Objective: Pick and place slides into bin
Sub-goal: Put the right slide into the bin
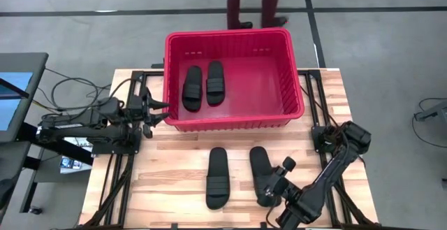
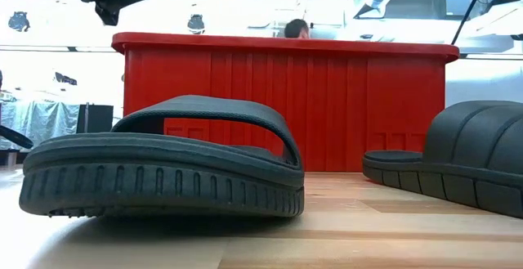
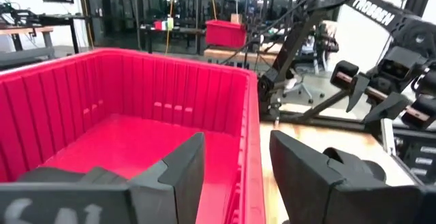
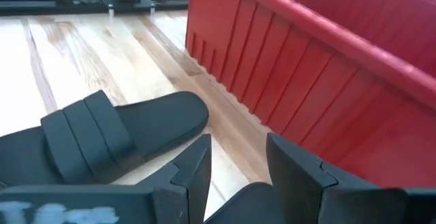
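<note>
- High view, nearest edge of the counter [image 1: 174, 167]: right tool [image 1: 274, 188] well above the right-hand loose slide [image 1: 263, 172], near its strap end; arm bent back from its base at the counter's right side, forearm slanting toward the near edge.
- Right wrist view: fingers [image 4: 194, 166] parted, one either side of that slide's dark edge, nothing clamped between them; second loose slide [image 4: 102, 142] lying flat just beyond, ribbed strap up.
- Same two loose slides side by side on the wood, apart from each other, long axes pointing at the bin [image 1: 230, 121]; left one [image 1: 217, 177] untouched.
- Low view: left loose slide [image 2: 163, 171] filling the foreground, sole flat on the counter, strap arched; part of the other slide [image 2: 474, 159] at the right edge; red wall of the bin [image 2: 286, 105] behind both.
- Farther back, bin set across the far half of the counter, two slides [image 1: 202, 84] lying flat on its floor in the left part, side by side.
- Left tool [image 1: 159, 111] at the bin's left near corner, just over the rim; arm stretched level from the left side of the counter.
- Left wrist view: fingers [image 3: 184, 173] well apart, holding nothing, rim of the bin [image 3: 251, 149] running between them.
- Readable writing: "TROSSEN" partly visible on the right arm's link [image 3: 371, 9] in the left wrist view.
- Beyond the counter, legs of a standing person [image 1: 253, 3] on the floor.
</note>
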Robot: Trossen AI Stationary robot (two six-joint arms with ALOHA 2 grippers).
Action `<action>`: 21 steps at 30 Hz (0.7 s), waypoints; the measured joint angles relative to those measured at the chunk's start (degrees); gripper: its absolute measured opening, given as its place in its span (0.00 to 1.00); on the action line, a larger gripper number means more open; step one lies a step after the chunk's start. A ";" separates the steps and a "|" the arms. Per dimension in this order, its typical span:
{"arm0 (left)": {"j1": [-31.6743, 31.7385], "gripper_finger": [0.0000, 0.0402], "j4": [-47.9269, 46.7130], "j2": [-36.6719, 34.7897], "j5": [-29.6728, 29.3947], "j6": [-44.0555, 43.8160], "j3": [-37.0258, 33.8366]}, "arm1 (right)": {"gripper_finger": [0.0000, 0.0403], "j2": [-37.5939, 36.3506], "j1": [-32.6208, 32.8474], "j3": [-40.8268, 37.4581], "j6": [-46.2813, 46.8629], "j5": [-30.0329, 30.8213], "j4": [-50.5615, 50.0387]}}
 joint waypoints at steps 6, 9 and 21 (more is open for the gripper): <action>-0.02 0.39 -1.97 0.00 0.47 1.31 0.00 | 0.33 0.89 -0.02 0.00 -0.72 -0.68 1.97; -0.02 0.39 -2.50 0.00 1.89 2.10 0.00 | 0.33 0.89 -0.61 0.00 -3.69 -1.33 4.05; -0.02 0.39 -3.02 -0.03 6.97 5.36 0.00 | 0.33 0.87 -8.07 0.02 -15.12 -9.25 15.59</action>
